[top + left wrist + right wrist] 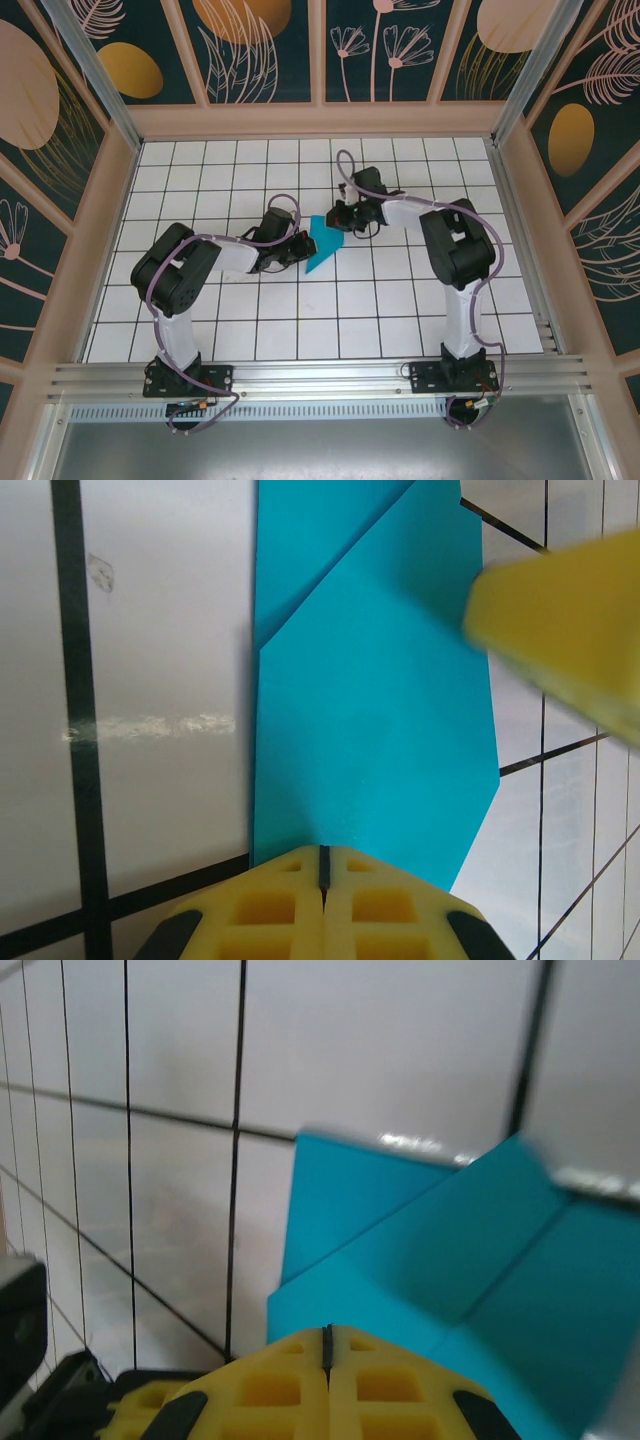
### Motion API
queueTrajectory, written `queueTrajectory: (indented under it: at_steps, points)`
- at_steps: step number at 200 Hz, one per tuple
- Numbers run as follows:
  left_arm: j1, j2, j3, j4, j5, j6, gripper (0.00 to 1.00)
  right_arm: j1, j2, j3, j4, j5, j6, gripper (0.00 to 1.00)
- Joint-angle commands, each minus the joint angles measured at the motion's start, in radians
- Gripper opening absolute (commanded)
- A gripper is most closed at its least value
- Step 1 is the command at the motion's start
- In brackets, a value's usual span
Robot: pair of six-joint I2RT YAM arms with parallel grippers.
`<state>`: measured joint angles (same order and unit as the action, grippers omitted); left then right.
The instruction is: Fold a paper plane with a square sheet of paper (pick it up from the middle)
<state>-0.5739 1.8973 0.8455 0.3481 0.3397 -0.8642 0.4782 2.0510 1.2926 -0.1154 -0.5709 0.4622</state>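
The cyan-blue sheet of paper [322, 247] lies on the white grid table, folded into a narrow pointed shape with diagonal flaps. In the left wrist view the paper [380, 730] is flat and runs under my left gripper [322, 855], which is shut with its tips on the near edge. My left gripper [300, 247] is at the paper's left side. My right gripper [338, 222] is at its upper right, and one of its yellow fingers [570, 610] hovers over the paper. In the right wrist view the right gripper [327, 1332] is shut over the paper [450, 1250], whose flaps stand slightly raised.
The table [200, 190] is white tiles with dark grid lines, boxed in by wooden-framed walls [320, 120]. A metal rail [320, 375] runs along the near edge by the arm bases. A scuff mark [150, 725] sits left of the paper.
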Motion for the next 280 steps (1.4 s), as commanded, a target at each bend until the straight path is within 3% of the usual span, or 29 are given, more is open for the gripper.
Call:
queueTrajectory:
  at_steps: [1,93,131,213,280]
  points:
    - [0.004,0.074,-0.030,-0.158,-0.065,0.026,0.00,0.009,0.032,-0.004,0.027,-0.031,0.027,0.00]
    - [0.005,-0.048,0.035,-0.131,-0.011,0.065,0.00,0.008,0.116,0.007,-0.096,0.082,-0.012,0.00]
    - [0.006,-0.123,0.058,-0.108,-0.046,0.049,0.12,0.005,0.138,0.010,-0.127,0.115,-0.011,0.00]
    - [-0.002,-0.041,0.070,-0.062,0.127,0.067,0.12,0.000,0.162,0.021,-0.146,0.116,-0.004,0.00]
    - [-0.030,-0.005,0.081,-0.163,0.115,0.118,0.13,0.001,0.172,0.028,-0.169,0.137,-0.002,0.00]
